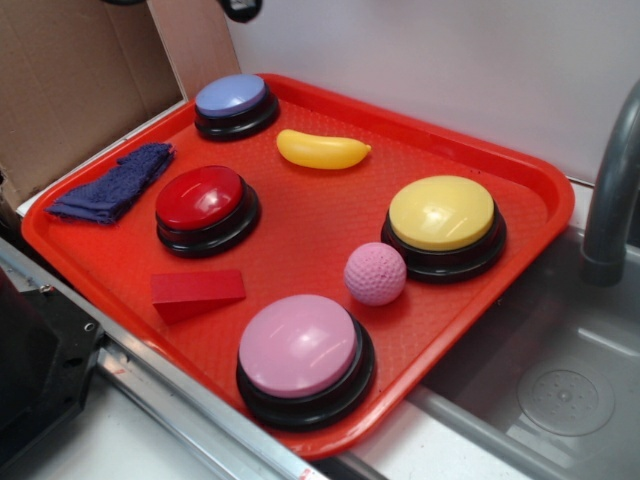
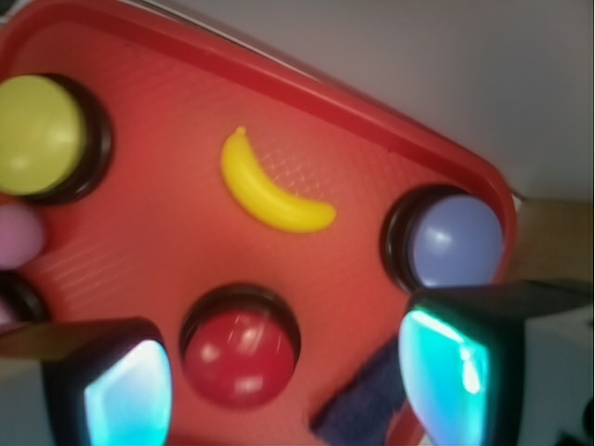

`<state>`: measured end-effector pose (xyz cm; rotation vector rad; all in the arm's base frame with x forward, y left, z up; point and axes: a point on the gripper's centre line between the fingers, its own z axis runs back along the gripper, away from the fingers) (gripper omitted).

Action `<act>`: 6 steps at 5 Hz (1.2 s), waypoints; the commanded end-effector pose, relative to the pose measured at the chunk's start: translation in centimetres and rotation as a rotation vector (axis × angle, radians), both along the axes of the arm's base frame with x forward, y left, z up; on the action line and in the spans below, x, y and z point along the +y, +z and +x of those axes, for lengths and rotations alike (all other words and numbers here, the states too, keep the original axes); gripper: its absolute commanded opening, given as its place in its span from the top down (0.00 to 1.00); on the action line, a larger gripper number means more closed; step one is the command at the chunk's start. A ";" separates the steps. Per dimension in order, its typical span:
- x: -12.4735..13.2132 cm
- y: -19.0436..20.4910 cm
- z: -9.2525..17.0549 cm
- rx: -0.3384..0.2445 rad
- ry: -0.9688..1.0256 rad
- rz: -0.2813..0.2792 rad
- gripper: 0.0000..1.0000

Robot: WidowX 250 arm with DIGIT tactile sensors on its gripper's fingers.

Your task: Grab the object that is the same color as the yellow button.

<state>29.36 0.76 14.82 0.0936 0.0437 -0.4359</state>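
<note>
Hovered with fingers [image 2: 125, 395] spread apart and holding nothing above the red button [image 2: 240, 358], likely lining up on the banana [image 2: 270, 190] lying loose on the tray [image 2: 390, 139] beyond

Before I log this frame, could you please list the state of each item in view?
Banana: lying flat on the tray, ungrasped.
Yellow button: upright, untouched.
Red button: upright.
Lavender button: upright.
Pink button: upright.
Pink ball: resting beside the yellow button.
Blue cloth: crumpled.
Fingers: open, empty.
</note>
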 end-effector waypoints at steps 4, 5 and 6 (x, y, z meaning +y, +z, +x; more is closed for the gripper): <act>0.4 -11.1 2.8 0.071 -0.061 0.095 0.00; 0.5 -12.5 2.8 0.106 -0.069 0.116 0.51; 0.0 -14.2 2.5 0.152 -0.083 0.145 0.86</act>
